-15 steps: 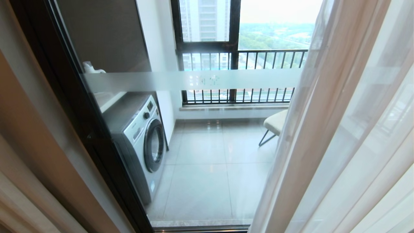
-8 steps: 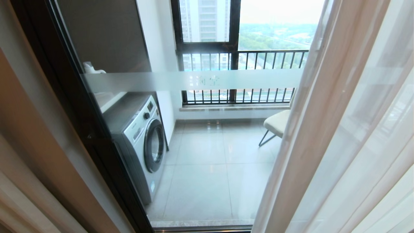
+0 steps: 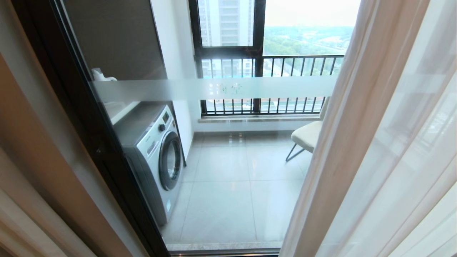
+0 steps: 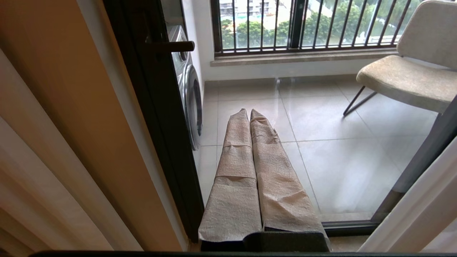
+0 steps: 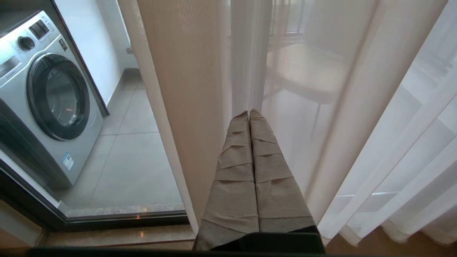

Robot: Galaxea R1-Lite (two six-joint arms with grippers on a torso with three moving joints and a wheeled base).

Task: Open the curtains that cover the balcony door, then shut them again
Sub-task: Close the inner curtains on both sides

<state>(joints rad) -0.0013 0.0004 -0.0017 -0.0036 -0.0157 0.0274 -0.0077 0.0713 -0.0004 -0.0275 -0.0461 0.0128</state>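
Voile (image 3: 375,142) at the right of the head view has slid a little further right than a second ago, baring more door (image 3: 221,160), so opening looks nearly done; both grippers (image 4: 250,111) (image 5: 249,112) are pressed closed, empty.

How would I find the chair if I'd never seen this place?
Look through the big glass balcony door onto the tiled balcony. The chair stands under the black railing, across from the washing machine. It is the only pale cushioned seat on thin dark legs, partly behind the see-through curtain.
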